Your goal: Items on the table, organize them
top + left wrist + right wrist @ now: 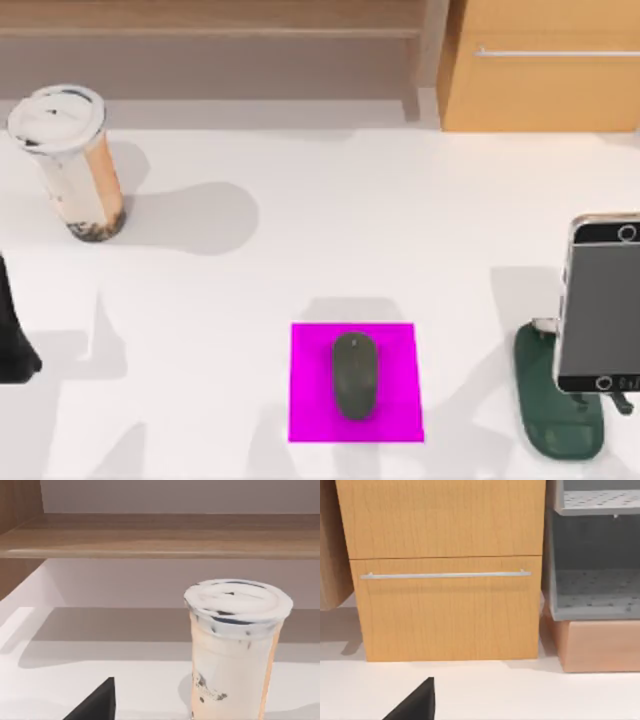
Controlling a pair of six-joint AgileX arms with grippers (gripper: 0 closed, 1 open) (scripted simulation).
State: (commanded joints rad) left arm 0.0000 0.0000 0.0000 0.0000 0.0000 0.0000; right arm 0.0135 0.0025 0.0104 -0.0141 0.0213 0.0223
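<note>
The mouse (355,374) lies nearest, on a magenta mat (312,350) at the table's (400,230) front middle. It looks light, stiff and smooth, best pinched across its narrow sides. At the right edge the phone (600,305) stands propped on a dark green stand (545,405); thin, slick and breakable, it wants a grip on its long edges. Farthest back at the left stands the cup (72,160), upright, tall and easy to tip, with a thin wall; take it at mid-body. The left arm (15,335) sits at the left edge; I cannot tell either gripper's state.
</note>
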